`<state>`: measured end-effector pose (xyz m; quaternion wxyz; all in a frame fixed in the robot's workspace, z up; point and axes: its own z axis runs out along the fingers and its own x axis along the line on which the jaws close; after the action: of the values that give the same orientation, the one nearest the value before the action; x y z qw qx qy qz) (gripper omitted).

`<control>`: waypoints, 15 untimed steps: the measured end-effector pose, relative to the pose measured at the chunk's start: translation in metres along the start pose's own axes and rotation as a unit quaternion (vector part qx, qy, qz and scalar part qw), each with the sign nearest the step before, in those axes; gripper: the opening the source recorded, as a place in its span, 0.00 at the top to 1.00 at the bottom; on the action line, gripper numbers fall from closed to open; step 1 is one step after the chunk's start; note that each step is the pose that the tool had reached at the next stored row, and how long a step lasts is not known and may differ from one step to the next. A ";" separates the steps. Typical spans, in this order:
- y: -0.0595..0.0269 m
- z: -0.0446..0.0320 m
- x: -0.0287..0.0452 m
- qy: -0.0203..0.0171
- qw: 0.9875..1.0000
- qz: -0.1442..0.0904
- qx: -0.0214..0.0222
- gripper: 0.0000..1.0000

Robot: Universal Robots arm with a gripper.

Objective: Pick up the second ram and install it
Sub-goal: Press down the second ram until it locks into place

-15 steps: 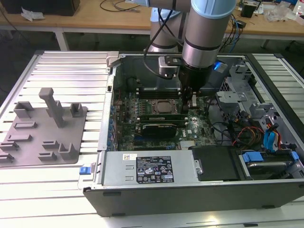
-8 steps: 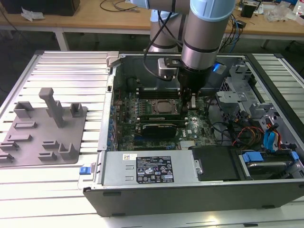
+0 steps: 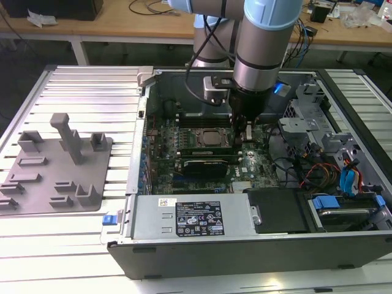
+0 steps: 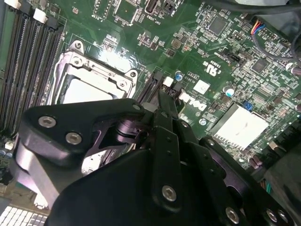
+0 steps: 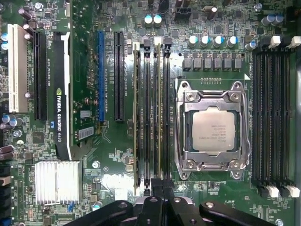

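**Position.** In the exterior view the gripper (image 3: 242, 130) stands low inside the open computer case (image 3: 245, 251), just above the middle of the frame, over the motherboard (image 3: 245, 165).

**Task item.** In the first wrist view the second ram (image 5: 159, 113) shows edge-on as a thin pale strip. It stands upright in the bank of slots beside the processor socket (image 5: 211, 129). Another stick (image 5: 136, 113) stands parallel to it, two slots further from the socket.

**Pincer.** The jaws are drawn together. As far as we can judge, they pinch one end of the second ram's upper edge. We cannot tell whether it is fully seated.

**Handling.** We judge the stick:
- light and stiff along its length;
- thin and brittle under twist;
- smooth on its faces.

A hold on the flat faces near the upper edge looks soundest to us, kept clear of the contact edge. Any pressure should run straight down the slot.
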<state>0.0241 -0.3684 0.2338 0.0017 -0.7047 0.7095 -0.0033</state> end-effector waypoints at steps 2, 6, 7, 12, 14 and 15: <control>0.0000 0.0004 0.0001 0.000 1.000 0.000 0.000 0.92; 0.0000 0.0026 0.0001 0.000 1.000 0.000 0.000 0.92; 0.0000 0.0034 0.0000 0.000 1.000 0.000 0.000 0.92; 0.0001 0.0051 0.0001 0.000 1.000 0.000 0.000 0.92; 0.0001 0.0053 0.0001 0.000 1.000 0.000 0.000 0.92; 0.0000 0.0045 -0.0001 0.000 1.000 0.000 0.000 0.92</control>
<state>0.0241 -0.3683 0.2293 0.0019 -0.7047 0.7095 -0.0031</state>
